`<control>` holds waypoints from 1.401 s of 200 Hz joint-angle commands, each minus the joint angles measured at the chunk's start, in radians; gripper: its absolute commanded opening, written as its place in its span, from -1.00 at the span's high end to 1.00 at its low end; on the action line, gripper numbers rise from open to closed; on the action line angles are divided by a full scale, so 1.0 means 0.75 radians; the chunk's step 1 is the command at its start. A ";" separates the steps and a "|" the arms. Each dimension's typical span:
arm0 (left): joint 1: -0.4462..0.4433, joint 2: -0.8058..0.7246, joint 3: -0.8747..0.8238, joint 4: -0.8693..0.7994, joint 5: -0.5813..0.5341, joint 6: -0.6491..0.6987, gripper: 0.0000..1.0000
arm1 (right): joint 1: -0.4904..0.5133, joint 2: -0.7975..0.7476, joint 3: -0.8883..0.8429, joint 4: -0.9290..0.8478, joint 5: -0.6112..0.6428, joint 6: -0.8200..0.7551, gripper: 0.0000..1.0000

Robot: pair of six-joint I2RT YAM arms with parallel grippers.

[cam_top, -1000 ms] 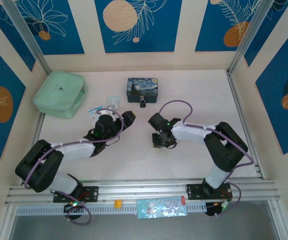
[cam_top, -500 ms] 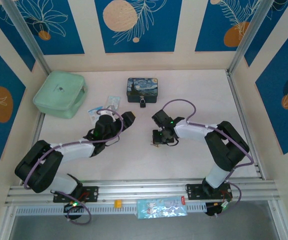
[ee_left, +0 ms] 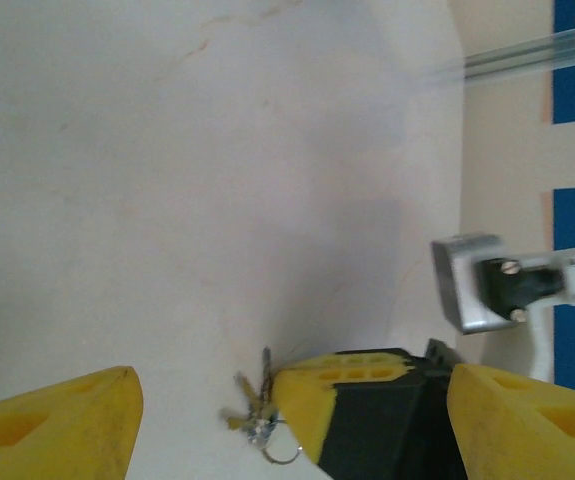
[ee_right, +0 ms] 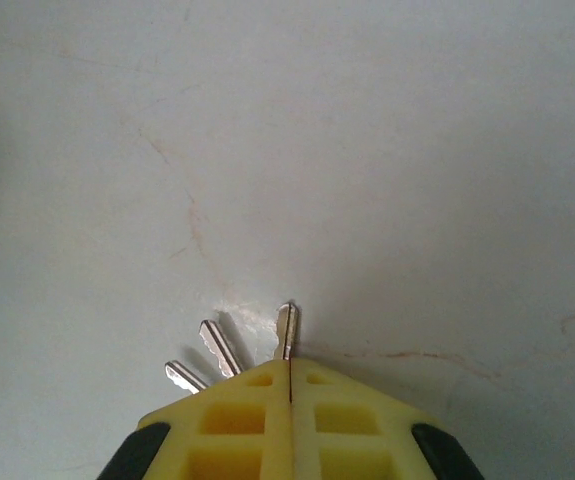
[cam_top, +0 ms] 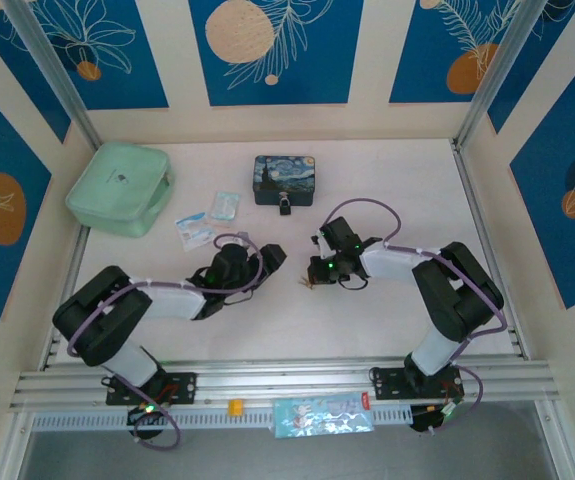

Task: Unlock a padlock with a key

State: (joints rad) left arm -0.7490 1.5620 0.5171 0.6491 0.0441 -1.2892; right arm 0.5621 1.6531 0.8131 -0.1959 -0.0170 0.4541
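The small dark padlock (cam_top: 284, 208) hangs on the front clasp of the blue starry tin (cam_top: 285, 178). My right gripper (cam_top: 313, 275) (ee_right: 290, 375) is low over the table centre, shut on the key (ee_right: 287, 330), whose pale blade sticks out past the yellow fingertips. Two more keys (ee_right: 217, 347) of the same bunch fan out to the left. My left gripper (cam_top: 272, 257) (ee_left: 292, 400) stands open just left of the right one. In the left wrist view the right gripper's yellow fingers (ee_left: 332, 390) and the key bunch (ee_left: 255, 408) lie between the left fingers.
A mint-green pouch (cam_top: 119, 187) sits at the back left, with small clear-blue packets (cam_top: 207, 220) beside it. Aluminium rails (cam_top: 287, 380) run along the near edge and the right side. Patterned walls close in the table.
The right gripper has shut on the key and shifted slightly towards the back. The left arm has swung right and nearer, bringing its open gripper up beside the right one.
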 commanded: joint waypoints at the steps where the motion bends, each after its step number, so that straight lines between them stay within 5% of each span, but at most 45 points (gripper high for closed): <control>1: -0.008 -0.007 0.024 0.032 -0.006 -0.032 -0.58 | 0.000 -0.008 0.052 -0.158 0.136 -0.049 0.95; 32: -0.008 -0.075 0.024 -0.055 -0.063 0.025 -0.59 | 0.114 -0.052 0.123 -0.346 0.287 0.027 0.37; 51: -0.006 -0.096 0.018 -0.068 -0.081 0.043 -0.60 | 0.172 -0.043 0.149 -0.422 0.343 0.108 0.20; 201: -0.001 -0.117 0.012 -0.073 -0.096 0.066 -0.60 | 0.191 0.267 0.305 -0.434 0.540 0.182 0.22; 280: 0.013 -0.152 0.020 -0.102 -0.114 0.094 -0.61 | 0.134 0.089 0.292 -0.408 0.358 0.167 0.05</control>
State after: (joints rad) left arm -0.7483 1.4738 0.5182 0.5945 -0.0170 -1.2480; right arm 0.6861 1.7454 1.0401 -0.5987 0.2348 0.5873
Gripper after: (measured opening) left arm 0.805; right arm 0.470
